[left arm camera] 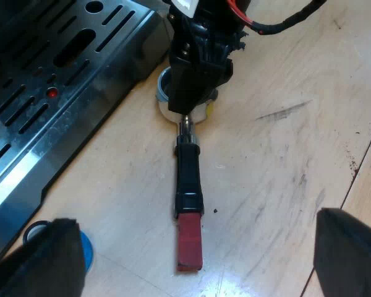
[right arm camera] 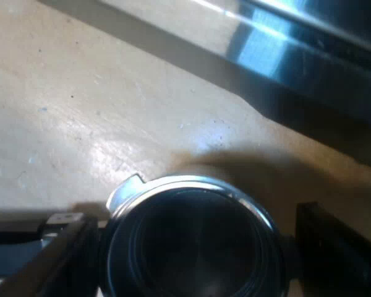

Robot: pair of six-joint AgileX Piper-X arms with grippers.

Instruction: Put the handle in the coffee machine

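Note:
The metal holder lies flat on the wooden table beside the espresso machine (left arm camera: 49, 99). Its dark handle (left arm camera: 189, 179) ends in red (left arm camera: 189, 244) and points toward my left gripper (left arm camera: 198, 253), which hovers above that end, open and holding nothing. My right gripper (left arm camera: 196, 68) is down over the holder's round basket (left arm camera: 164, 86). In the right wrist view the basket rim (right arm camera: 173, 183) sits between my right gripper's (right arm camera: 195, 260) fingers: one finger (right arm camera: 62, 253) is at the handle's neck, and the other (right arm camera: 340, 247) stands a small gap off the rim.
The machine's slotted steel drip tray (left arm camera: 80, 55) borders the holder, and its shiny edge (right arm camera: 284, 49) runs close past the basket. A blue round thing (left arm camera: 83, 250), perhaps a tamper, peeks out behind my left finger. Bare wooden table (left arm camera: 284, 154) lies on the holder's other side.

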